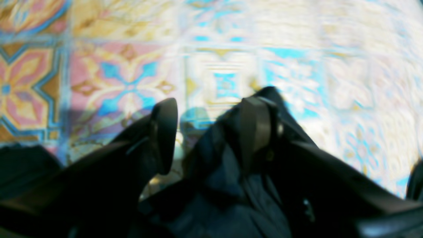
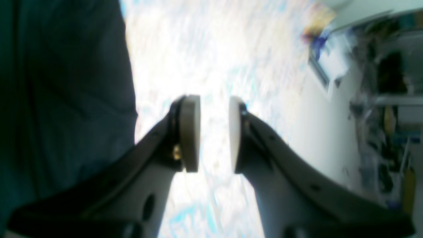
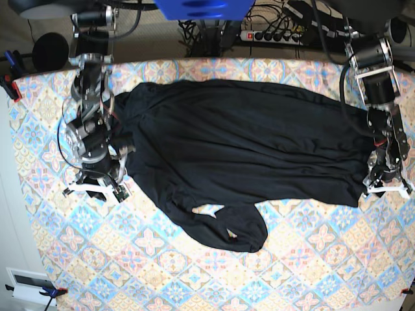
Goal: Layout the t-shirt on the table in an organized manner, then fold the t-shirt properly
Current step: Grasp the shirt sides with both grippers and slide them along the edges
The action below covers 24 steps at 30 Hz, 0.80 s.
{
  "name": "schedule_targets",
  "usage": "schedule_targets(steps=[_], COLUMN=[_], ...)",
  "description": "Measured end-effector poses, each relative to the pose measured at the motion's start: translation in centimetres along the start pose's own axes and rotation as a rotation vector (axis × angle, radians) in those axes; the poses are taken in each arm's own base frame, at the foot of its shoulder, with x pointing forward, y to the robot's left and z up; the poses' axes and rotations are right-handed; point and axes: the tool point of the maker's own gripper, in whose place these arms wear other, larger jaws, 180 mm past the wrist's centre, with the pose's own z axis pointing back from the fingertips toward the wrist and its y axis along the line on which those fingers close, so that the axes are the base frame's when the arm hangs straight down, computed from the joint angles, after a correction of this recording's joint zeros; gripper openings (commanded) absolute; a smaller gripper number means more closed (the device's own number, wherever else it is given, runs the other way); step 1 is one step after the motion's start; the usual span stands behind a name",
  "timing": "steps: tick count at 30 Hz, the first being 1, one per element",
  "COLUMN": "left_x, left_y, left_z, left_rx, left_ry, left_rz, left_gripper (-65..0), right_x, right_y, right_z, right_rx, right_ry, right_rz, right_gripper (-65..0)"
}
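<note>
The black t-shirt (image 3: 246, 142) lies spread sideways across the far half of the patterned table (image 3: 311, 259), with a crumpled sleeve (image 3: 233, 230) bunched at its near edge. My left gripper (image 3: 388, 184) is at the shirt's right end. In the left wrist view it (image 1: 208, 132) stands open, and a fold of the shirt (image 1: 224, 172) rests loose against one finger (image 1: 254, 125). My right gripper (image 3: 97, 188) is at the shirt's left end. It (image 2: 214, 132) is open with nothing between its pads, and the shirt (image 2: 66, 92) hangs just beside it.
A power strip (image 3: 272, 35) and cables lie beyond the table's far edge. Clamps hold the cloth at the corners (image 3: 11, 87). Bare patterned cloth (image 3: 162, 272) fills the near half of the table. Room clutter (image 2: 386, 99) shows past the table edge in the right wrist view.
</note>
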Motion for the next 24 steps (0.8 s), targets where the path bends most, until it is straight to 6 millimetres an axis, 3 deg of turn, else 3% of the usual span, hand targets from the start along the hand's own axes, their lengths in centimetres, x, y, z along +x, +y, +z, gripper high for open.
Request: schedule_targets(steps=[4,8,12,16,21,24], left_x=[0.1,-1.0,-3.1,-5.0,-5.4,-5.8], left_y=[0.9,1.8,-0.5,-2.8,-3.2,-3.4], left_z=[-1.3,-1.7,-2.5,-2.7,-2.8,-2.8], left_rx=[0.037,0.075,0.040,0.005,0.003,0.002], left_ry=[-0.014,0.011,0.057,0.077,0.081,0.089], left_rz=[0.068,0.079,0.105,0.003,-0.077,-0.116], left_gripper=[-34.8,-34.7,-34.7,-34.7,-35.1,-42.4], right_x=[-1.9,-1.1,-0.5,-1.0,-1.5,-1.5], right_y=[2.4,0.8,1.7,2.7,2.9,2.9], right_z=[-1.2,-2.0,-2.4,-2.7,-3.0,-3.0], right_rx=[0.083,0.048,0.071,0.102,0.110,0.109], right_ry=[0.070,0.060,0.051,0.066,0.082,0.083], right_rz=[0.008,0.008,0.026,0.026,0.027,0.027], right_gripper=[-50.5,-50.5,-50.5,-50.5,-50.5,-50.5])
